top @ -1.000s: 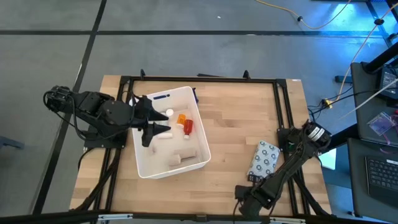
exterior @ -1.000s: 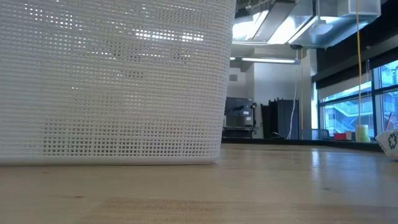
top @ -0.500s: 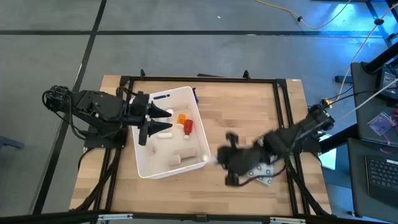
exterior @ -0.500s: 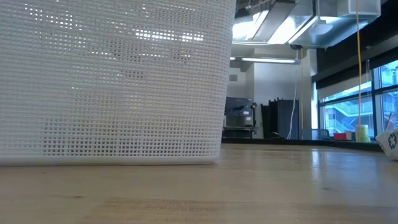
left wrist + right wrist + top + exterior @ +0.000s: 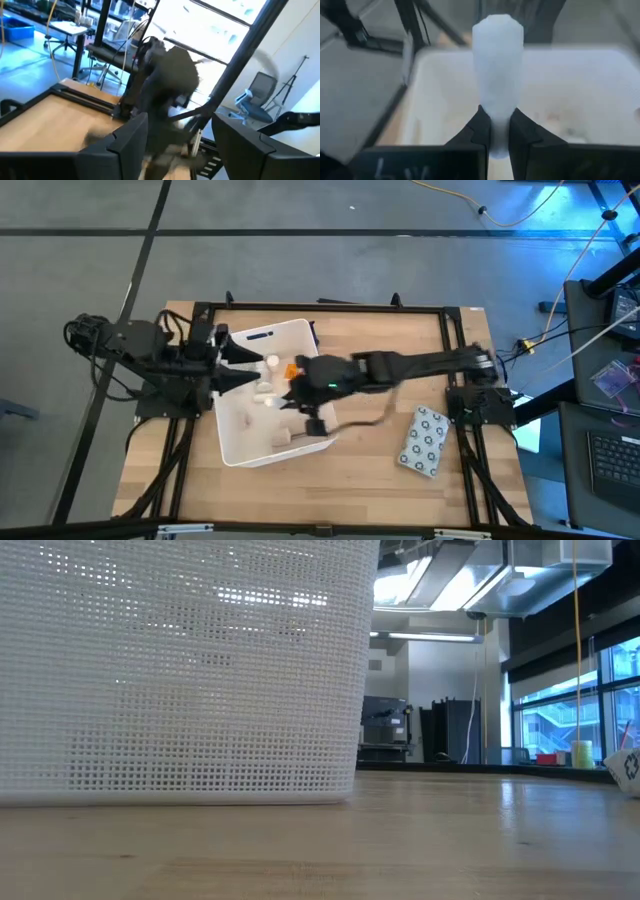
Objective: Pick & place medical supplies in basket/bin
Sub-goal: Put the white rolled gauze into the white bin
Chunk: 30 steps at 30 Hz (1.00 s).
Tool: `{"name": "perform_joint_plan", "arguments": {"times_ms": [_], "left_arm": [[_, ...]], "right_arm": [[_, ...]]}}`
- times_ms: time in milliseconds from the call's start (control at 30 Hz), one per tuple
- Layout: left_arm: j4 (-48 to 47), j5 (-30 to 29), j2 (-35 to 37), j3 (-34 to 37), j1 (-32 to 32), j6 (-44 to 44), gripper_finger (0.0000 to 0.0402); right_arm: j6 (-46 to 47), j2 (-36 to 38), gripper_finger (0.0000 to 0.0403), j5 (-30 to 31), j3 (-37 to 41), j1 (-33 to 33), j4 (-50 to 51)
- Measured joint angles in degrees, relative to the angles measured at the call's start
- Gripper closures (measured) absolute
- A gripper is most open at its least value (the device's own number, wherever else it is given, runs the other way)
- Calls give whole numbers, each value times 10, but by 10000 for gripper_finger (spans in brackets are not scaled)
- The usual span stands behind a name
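White tube (image 5: 497,65) pinched in right pincer (image 5: 496,131) over tub (image 5: 232,444).

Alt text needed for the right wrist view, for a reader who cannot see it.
The right gripper is shut on a white tube, holding it above the white tub. The tub's inside shows blurred beyond it, with dark frame bars at the far edge.

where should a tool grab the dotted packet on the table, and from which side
The dotted white packet lies flat on the bare table, clear of the white bin. I would come straight down from above and pinch across its narrower width near the middle, since the flat pose leaves only its thin side edges to grip.
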State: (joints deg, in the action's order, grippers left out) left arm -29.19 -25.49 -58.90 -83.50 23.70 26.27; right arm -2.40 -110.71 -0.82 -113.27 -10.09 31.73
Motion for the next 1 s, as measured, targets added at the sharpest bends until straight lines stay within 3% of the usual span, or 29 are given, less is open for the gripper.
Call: {"name": "perform_joint_plan", "arguments": {"times_ms": [300,733,1000], "left_arm": [[-10,-6,9,0,11,-20,187],[-23,-6,9,0,11,-20,187],[-28,-2,9,0,11,-20,187]], "right_arm": [[-26,-124,367,-108,1,36,11],[-41,-216,358,-120,1,41,103],[-44,-223,347,-119,0,39,110]]}}
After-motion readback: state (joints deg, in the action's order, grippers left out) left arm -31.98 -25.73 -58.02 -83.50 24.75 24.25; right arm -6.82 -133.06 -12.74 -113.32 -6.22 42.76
